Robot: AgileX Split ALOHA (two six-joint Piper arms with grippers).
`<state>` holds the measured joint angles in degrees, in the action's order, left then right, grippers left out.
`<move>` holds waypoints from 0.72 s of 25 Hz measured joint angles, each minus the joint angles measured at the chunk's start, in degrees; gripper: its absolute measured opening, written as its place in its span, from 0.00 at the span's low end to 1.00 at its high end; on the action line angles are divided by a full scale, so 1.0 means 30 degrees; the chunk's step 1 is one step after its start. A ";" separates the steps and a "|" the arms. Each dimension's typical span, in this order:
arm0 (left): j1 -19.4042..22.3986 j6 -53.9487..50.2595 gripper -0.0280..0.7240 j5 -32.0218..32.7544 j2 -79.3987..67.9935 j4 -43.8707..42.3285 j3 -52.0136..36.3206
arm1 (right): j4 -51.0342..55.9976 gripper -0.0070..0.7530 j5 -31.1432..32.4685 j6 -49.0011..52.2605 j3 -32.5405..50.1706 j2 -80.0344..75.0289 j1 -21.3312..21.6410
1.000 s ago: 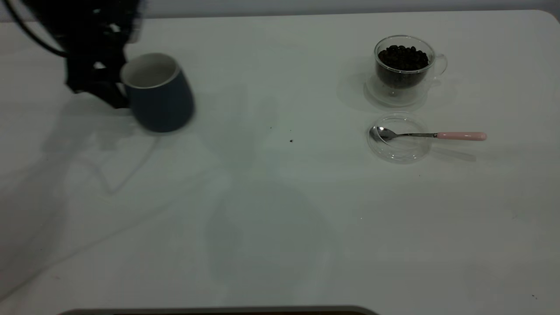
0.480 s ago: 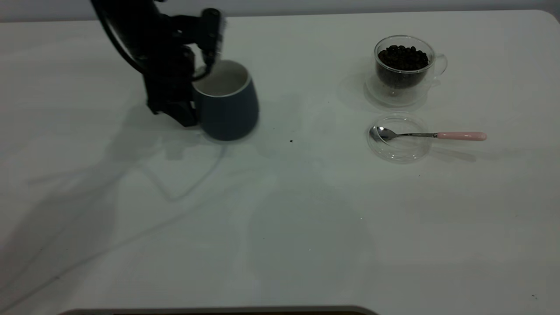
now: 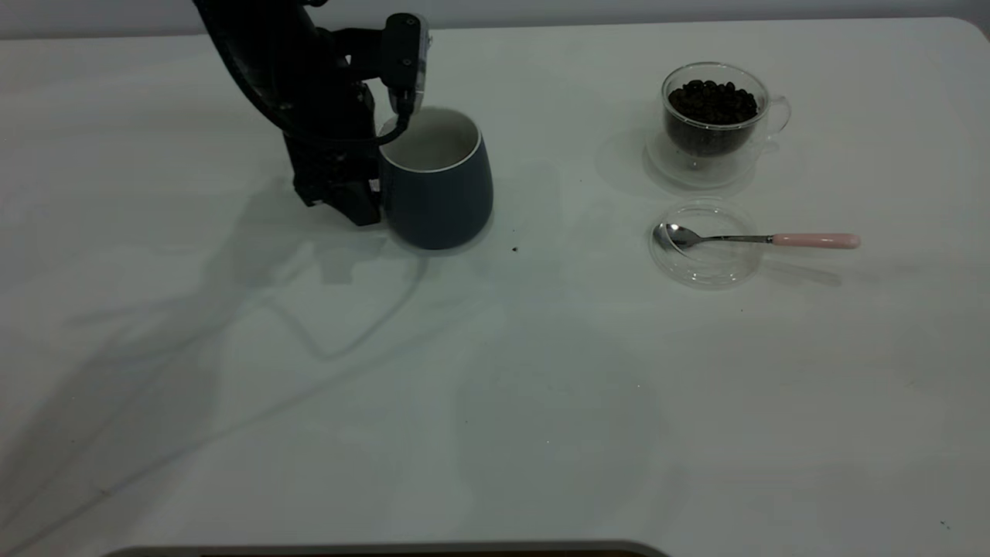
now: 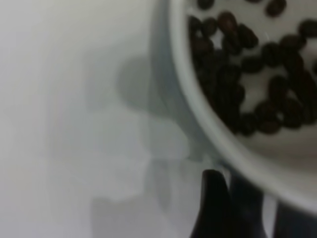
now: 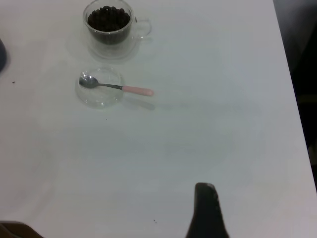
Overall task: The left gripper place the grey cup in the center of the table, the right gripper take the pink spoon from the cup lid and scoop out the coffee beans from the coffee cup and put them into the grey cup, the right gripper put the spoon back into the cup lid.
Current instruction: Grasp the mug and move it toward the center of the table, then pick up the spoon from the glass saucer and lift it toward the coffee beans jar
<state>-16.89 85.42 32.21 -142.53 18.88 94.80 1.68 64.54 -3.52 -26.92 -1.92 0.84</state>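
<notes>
The grey cup (image 3: 437,193), dark outside and white inside, stands left of the table's middle. My left gripper (image 3: 377,189) is shut on its left side. In the left wrist view the cup's white rim (image 4: 198,109) curves past the fingers (image 4: 213,208), and dark coffee beans (image 4: 237,74) lie inside. The glass coffee cup (image 3: 713,116), full of beans, sits at the far right. In front of it lies the clear cup lid (image 3: 704,263) with the pink spoon (image 3: 812,240), bowl in the lid and handle pointing right. Of my right gripper, only one dark finger (image 5: 205,208) shows, far from the spoon (image 5: 133,89).
A glass saucer (image 3: 681,174) sits under the coffee cup. A small dark crumb (image 3: 515,249) lies just right of the grey cup. A dark rim (image 3: 387,551) runs along the table's near edge. The white table (image 3: 541,402) stretches wide in front.
The left arm has carried the grey cup from the far left rightward toward the table's middle, slowing over the last half second. Coffee cup, lid and spoon have not moved.
</notes>
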 joint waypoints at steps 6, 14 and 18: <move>0.1083 -0.2358 0.80 0.2889 0.1595 -0.2048 0.0000 | 0.0000 0.79 0.0000 0.0000 0.0000 0.0000 0.0000; 0.1357 -0.6878 0.80 0.8037 0.6815 -0.2776 0.0000 | 0.0000 0.79 0.0000 0.0000 0.0000 0.0000 0.0000; 0.1526 -1.1808 0.80 1.0372 1.0501 -0.3267 0.0000 | 0.0000 0.79 0.0000 0.0000 0.0000 0.0000 0.0000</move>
<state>-12.31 50.00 63.33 -111.03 9.08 94.80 1.68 64.54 -3.52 -26.92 -1.92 0.84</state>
